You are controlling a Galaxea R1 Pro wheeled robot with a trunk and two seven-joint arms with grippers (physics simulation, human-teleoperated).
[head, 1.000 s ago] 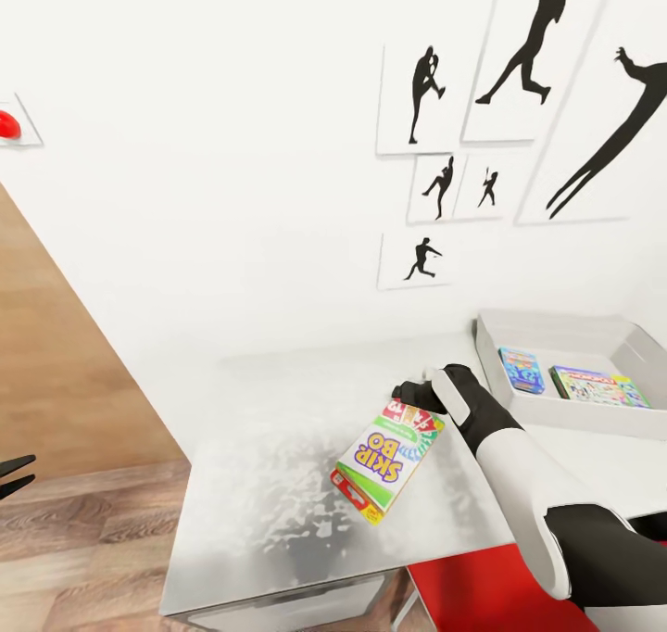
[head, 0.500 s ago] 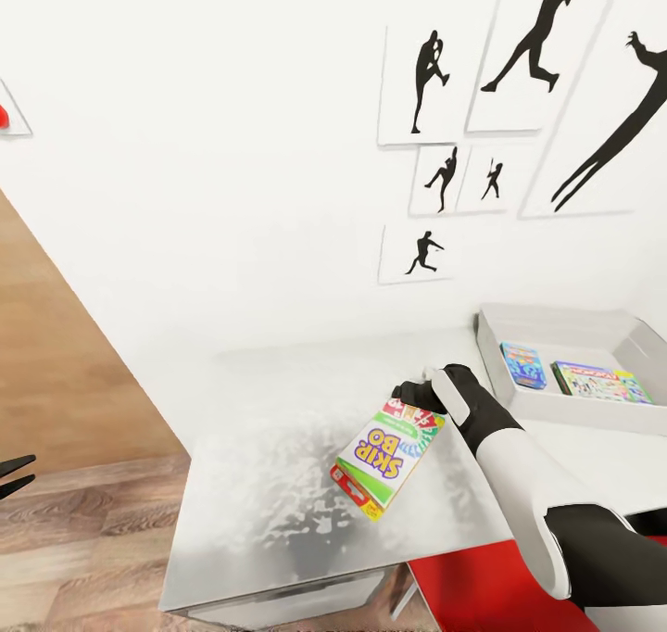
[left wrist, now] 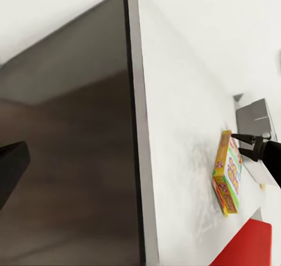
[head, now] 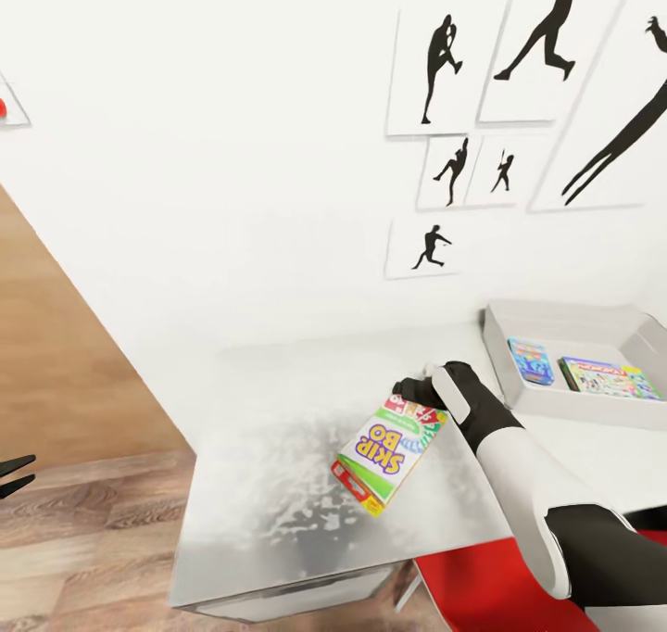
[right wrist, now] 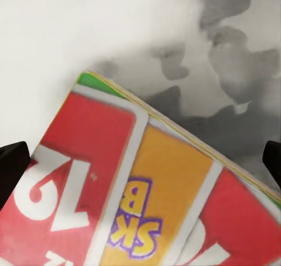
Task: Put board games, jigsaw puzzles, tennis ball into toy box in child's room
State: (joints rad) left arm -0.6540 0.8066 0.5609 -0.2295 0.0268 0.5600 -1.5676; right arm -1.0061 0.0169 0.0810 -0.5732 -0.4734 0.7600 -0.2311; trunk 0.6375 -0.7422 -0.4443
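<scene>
At far left the left gripper (head: 14,474) idles, jaws slightly apart. The right gripper (head: 415,397) is clamped on the Skip-Bo board game (head: 387,448) above the table (head: 278,410). The view has shifted slightly left since a second ago, with the toy box (head: 519,372), already holding two games, no closer.

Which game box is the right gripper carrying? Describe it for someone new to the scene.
Find the light-grey table under the wall of black silhouette pictures. Above it, left of the toy box, the right gripper holds the Skip-Bo box by its top edge. It alone hangs in the air, green, yellow and red.
</scene>
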